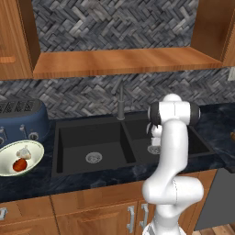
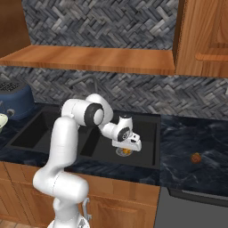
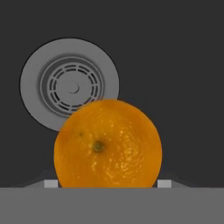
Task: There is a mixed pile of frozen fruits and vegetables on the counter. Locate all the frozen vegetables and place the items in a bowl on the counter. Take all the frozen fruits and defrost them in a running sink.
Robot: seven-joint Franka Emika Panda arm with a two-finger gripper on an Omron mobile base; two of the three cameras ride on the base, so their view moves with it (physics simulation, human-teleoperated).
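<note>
Holding one orange fruit (image 3: 107,143) over the right sink (image 1: 98,137) basin's drain (image 3: 70,87), your gripper (image 2: 126,150) is clamping it. Vegetables are lying in the bowl (image 1: 8,151): tomato (image 1: 19,165), garlic (image 1: 24,153). You are leaving another fruit (image 2: 195,157) waiting on the counter (image 2: 196,138).

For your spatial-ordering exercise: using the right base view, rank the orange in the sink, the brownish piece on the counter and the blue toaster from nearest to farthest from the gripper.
1. Orange, under the gripper.
2. Brownish piece, counter at right.
3. Toaster, far left.

Blue toaster (image 1: 20,120) on far left, wooden shelf (image 1: 124,62) above, herringbone tile backsplash (image 1: 92,94).
</note>
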